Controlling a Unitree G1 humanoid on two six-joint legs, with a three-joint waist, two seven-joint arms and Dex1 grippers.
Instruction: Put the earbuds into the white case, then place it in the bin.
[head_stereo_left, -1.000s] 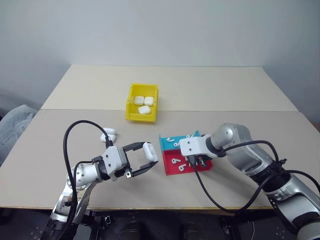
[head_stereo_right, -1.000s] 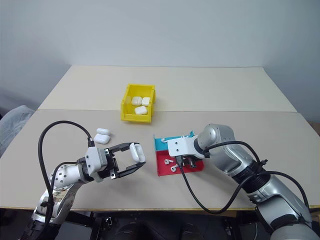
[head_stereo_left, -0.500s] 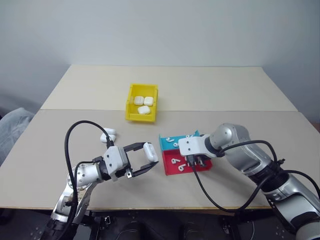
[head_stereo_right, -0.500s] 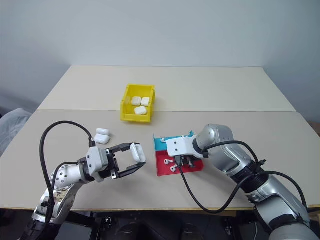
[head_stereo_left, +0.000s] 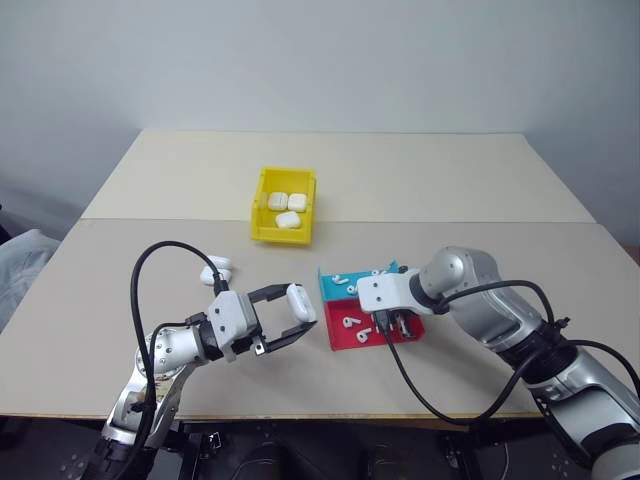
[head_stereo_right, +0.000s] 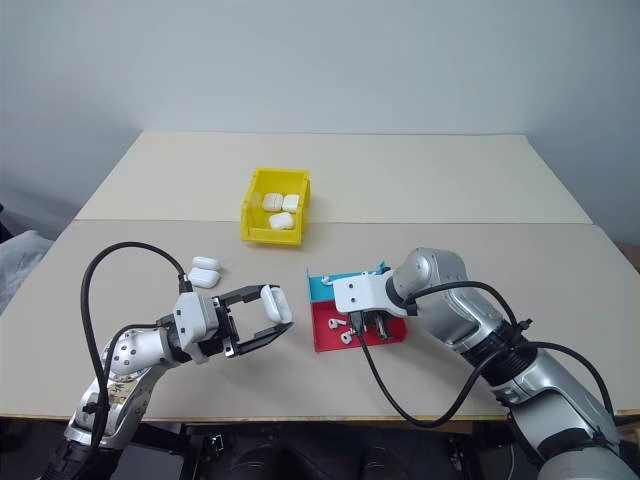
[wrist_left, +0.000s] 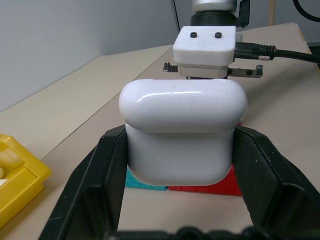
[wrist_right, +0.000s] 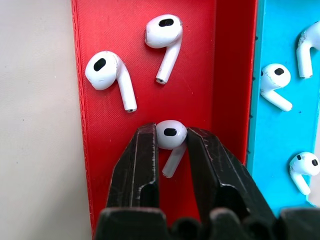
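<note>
Yellow bin (head_stereo_left: 262, 231) holds three white cases (head_stereo_left: 287, 219).

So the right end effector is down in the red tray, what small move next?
Probably lift straight up: the right end effector has closed around a small glossy white earbud lying in the shallow red plastic tray.

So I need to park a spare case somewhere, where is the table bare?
Bare: the far tabletop beyond the yellow bin, and the strip between bin and red tray. Crowded: around the trays, where the right pincer works, and near the left pincer holding the white case, with two spare cases behind.
</note>
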